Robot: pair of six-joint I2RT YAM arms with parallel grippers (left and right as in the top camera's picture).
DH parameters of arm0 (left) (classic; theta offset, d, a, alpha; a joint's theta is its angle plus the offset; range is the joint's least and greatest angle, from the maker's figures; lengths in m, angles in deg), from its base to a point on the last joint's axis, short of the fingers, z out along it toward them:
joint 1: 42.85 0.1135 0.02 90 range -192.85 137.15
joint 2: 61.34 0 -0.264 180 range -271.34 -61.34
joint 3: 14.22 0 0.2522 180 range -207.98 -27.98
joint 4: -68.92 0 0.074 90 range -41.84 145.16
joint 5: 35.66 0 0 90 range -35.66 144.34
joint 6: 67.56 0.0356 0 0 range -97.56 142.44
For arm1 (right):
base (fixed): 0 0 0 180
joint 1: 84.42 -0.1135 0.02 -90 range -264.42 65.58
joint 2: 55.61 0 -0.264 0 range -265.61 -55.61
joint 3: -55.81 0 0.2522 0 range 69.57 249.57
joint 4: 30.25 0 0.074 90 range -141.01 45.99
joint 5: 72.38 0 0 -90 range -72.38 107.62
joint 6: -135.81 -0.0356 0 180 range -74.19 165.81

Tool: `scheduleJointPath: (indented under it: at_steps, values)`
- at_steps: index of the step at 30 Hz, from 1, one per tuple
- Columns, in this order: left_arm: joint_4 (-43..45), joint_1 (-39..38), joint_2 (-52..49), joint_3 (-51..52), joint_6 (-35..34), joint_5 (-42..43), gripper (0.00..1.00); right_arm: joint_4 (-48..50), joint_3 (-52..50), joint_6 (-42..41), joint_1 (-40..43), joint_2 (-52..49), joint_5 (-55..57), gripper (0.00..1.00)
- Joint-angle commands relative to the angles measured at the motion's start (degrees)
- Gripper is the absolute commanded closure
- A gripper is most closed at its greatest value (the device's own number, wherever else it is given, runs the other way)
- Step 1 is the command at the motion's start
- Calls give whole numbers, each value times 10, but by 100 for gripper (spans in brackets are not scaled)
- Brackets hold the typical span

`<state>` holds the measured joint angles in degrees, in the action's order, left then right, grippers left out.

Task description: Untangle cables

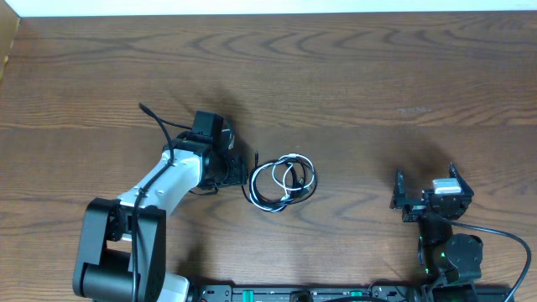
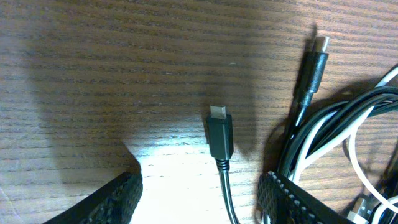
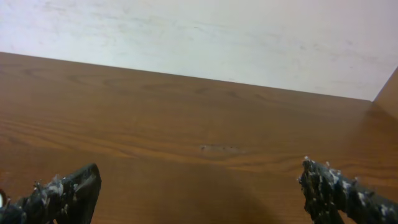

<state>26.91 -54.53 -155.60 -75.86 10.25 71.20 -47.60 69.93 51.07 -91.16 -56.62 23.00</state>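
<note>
The cables (image 1: 281,181) lie in a small tangled coil of black and white cords at the table's middle. My left gripper (image 1: 242,173) stands open at the coil's left edge. In the left wrist view one black cord with a plug (image 2: 219,132) runs loose between my fingers (image 2: 121,198), touching neither pad. A second black plug (image 2: 314,62) and a white cord (image 2: 318,132) lie just right of the left gripper (image 2: 200,183). My right gripper (image 1: 425,179) is open and empty at the right, well away from the coil; its wrist view shows the right gripper (image 3: 200,171) over bare wood.
The wooden table (image 1: 361,75) ends at a white wall (image 3: 199,37) at the back. A thick black arm cable (image 1: 158,119) loops out behind the left arm. A black rail (image 1: 294,294) runs along the front edge.
</note>
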Motion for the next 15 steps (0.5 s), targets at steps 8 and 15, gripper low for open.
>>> scheduleJointPath:
  at_steps: [8,15]
  values:
    - [-5,1,-8,8,1,-11,31,-2,0,6,-4,1,0,1]
    - [-5,1,-8,8,1,-11,31,-2,-1,6,-4,1,0,1]
